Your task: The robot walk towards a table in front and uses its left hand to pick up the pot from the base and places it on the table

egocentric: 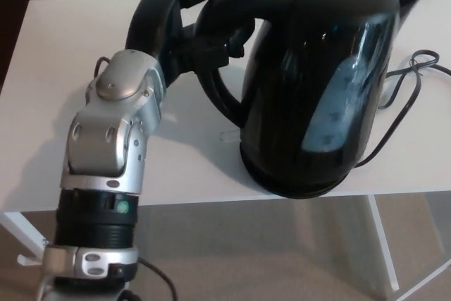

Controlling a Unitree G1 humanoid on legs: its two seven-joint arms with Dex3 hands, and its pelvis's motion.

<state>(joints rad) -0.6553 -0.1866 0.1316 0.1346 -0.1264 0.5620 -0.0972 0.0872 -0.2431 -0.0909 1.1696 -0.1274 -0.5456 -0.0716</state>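
Observation:
A glossy black kettle pot (320, 79) fills the right half of the head view, close to the camera, with the white table (56, 103) behind it in the picture. My left hand (187, 22) is shut on the pot's black handle (222, 89), fingers wrapped around its upper part. The silver and black left forearm (109, 153) rises from the bottom left. The pot's underside reaches the table's front edge in the picture; whether it touches the table or sits on its base I cannot tell. My right hand does not show.
A black power cord (409, 82) loops across the table at the right, behind the pot. The table's front edge (176, 202) runs across the lower picture, with white legs (384, 244) and beige floor below.

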